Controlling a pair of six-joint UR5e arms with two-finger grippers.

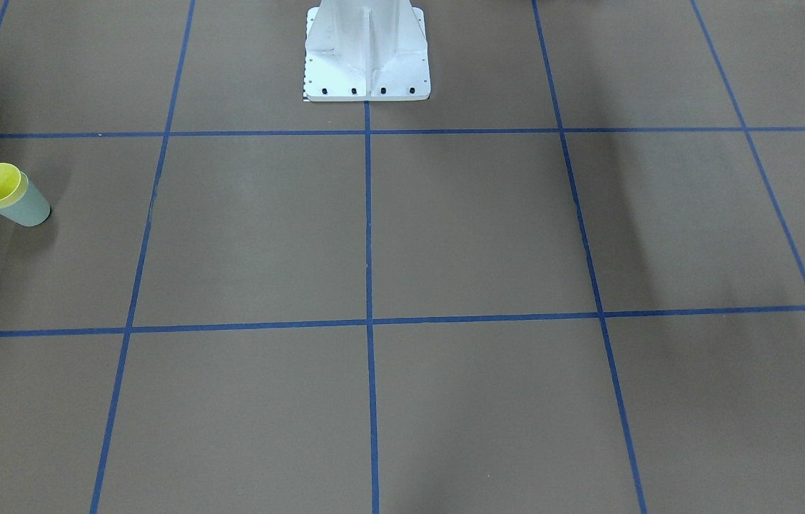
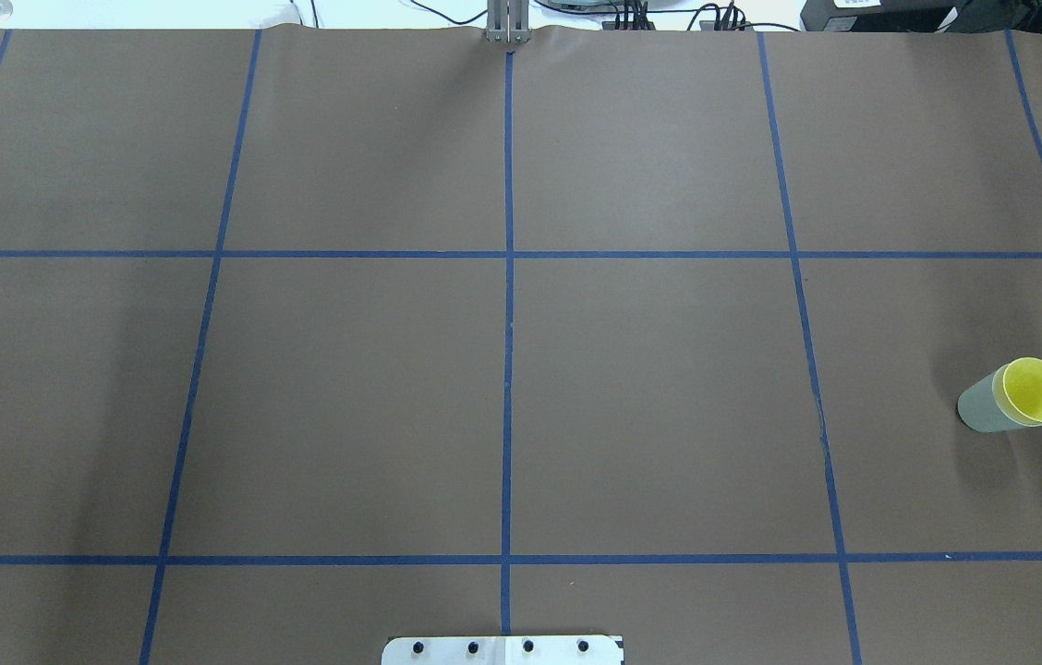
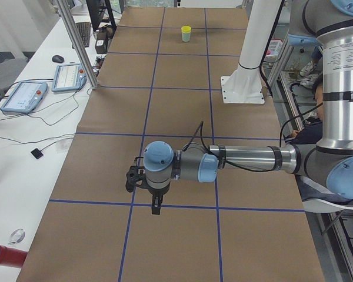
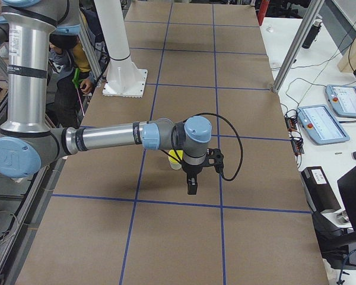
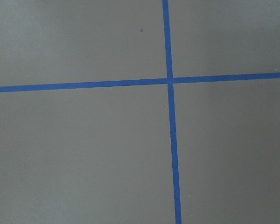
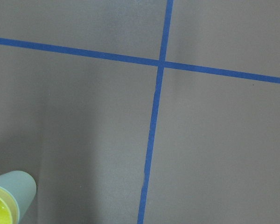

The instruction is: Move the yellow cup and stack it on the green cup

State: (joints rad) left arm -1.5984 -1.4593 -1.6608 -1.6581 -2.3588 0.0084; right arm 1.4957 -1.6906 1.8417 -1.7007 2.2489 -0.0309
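Robot lab: taped-grid table, teach pendants alongside.

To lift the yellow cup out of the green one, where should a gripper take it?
By its rim, from straight above, one finger inside the mouth. The yellow cup stands upright, nested in the green cup, so only its lip and open inside show.

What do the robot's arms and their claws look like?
The left arm and right arm are shiny silver tubes joined by grey joints with pale blue round caps. The left gripper and right gripper are small and black, each with a black cable looping from the wrist.
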